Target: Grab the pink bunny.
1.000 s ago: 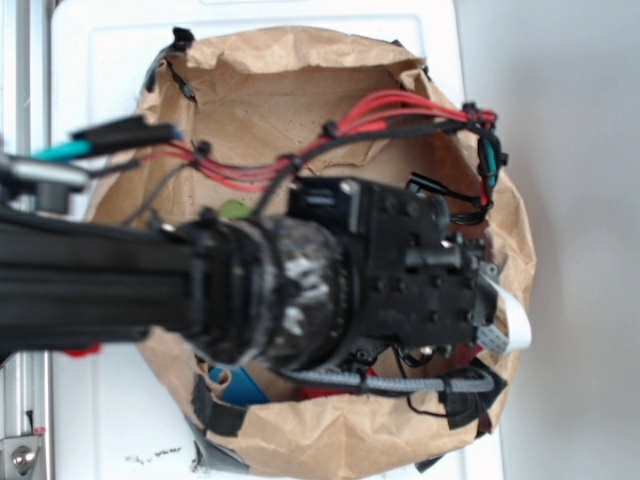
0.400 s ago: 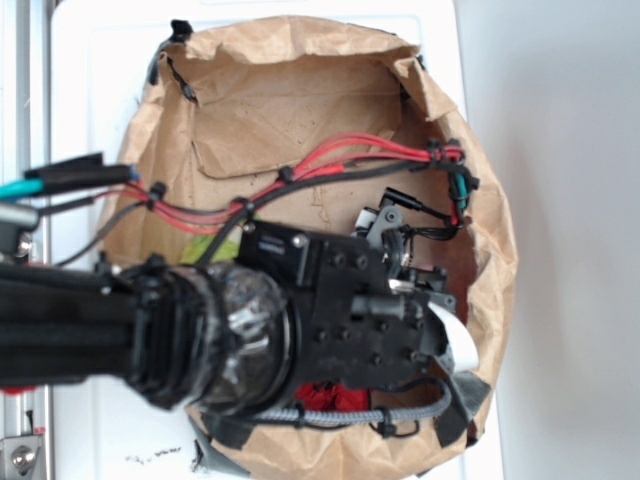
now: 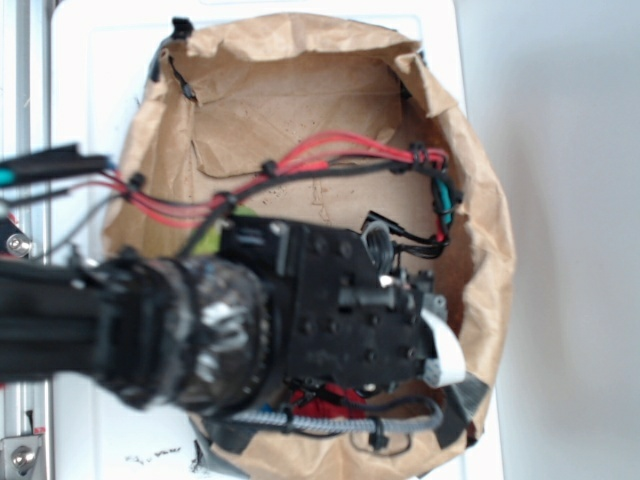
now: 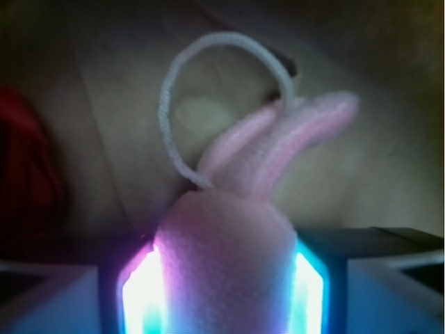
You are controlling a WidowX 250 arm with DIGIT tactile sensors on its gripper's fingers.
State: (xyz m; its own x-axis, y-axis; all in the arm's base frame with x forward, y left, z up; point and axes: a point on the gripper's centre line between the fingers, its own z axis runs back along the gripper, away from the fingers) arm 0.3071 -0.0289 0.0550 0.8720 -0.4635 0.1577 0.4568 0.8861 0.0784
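Note:
The pink bunny (image 4: 226, 257) fills the space between my two lit fingers in the wrist view. Its fuzzy light-pink body is pressed on both sides. Two darker-pink ears (image 4: 292, 136) stick up and to the right, and a thin white loop (image 4: 208, 49) arcs above them. My gripper (image 4: 224, 292) is shut on the bunny. In the exterior view the black arm and gripper (image 3: 385, 320) reach down into the brown paper bag (image 3: 300, 90) and hide the bunny.
A red fabric item (image 4: 28, 174) lies at the left in the wrist view and shows under the arm (image 3: 320, 405) in the exterior view. A green patch (image 3: 208, 238) peeks out behind the arm. Bag walls ring the gripper; red and black cables (image 3: 330, 155) cross above.
The arm has shifted left and toward the bag's lower half, and the cable bundle moved left with it. The red item stays below the gripper.

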